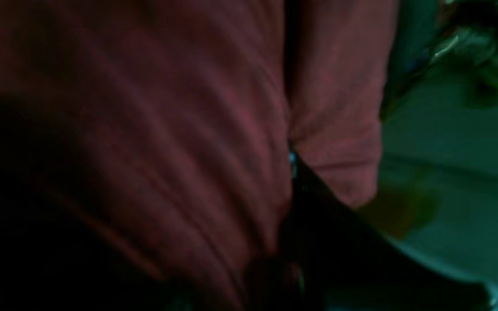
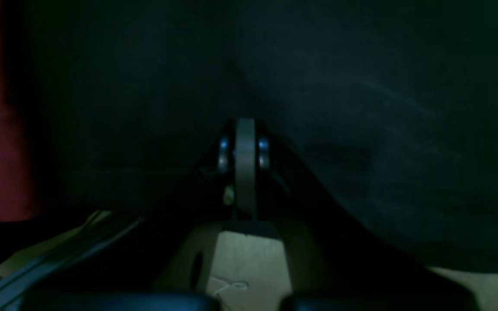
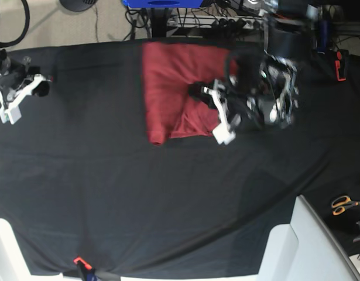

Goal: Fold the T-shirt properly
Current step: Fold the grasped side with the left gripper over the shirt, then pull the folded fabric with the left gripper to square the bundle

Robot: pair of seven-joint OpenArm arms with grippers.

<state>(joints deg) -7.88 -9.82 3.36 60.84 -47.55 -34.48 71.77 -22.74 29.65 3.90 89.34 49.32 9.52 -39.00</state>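
The left gripper (image 3: 210, 96) is pinched tight on a fold of the T-shirt (image 3: 168, 82), near the red cloth's middle. In the left wrist view the wrinkled red T-shirt (image 1: 180, 142) fills most of the picture. The right gripper (image 3: 44, 86) is clenched on nothing, far off at the left side of the black cloth sheet (image 3: 168, 199). The T-shirt lies partly folded at the far middle of that sheet. Orange scissors (image 3: 342, 204) sit near the right edge.

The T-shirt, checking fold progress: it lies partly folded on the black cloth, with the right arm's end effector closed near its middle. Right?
Wrong arm. The base view shows the left end effector near the T-shirt's middle on the black cloth; the right end effector sits apart, shut, holding nothing.
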